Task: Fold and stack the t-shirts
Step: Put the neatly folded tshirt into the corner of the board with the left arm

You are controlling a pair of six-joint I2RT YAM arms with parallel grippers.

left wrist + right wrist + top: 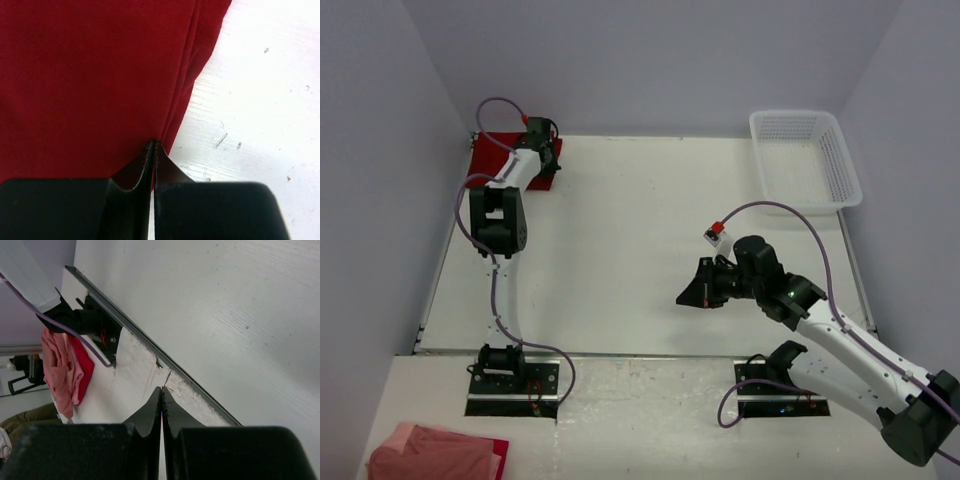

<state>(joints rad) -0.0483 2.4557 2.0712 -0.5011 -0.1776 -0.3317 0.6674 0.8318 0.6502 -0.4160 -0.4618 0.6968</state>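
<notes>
A white table (650, 230) is enclosed on three sides by plain, pale lavender-grey walls: a back wall (650, 60), a left wall (370, 200) and a right wall (910, 120). Seen close up, the tabletop is painted wood, marked by fine grain, small dark specks and short scratches. Along its near side a dark metal strip (650, 354) is laid from left to right, and nearer still a rougher white board (650, 420) is set, chipped where the strip is met. The space is lit evenly, and only soft, faint shadows are cast on the tabletop.
</notes>
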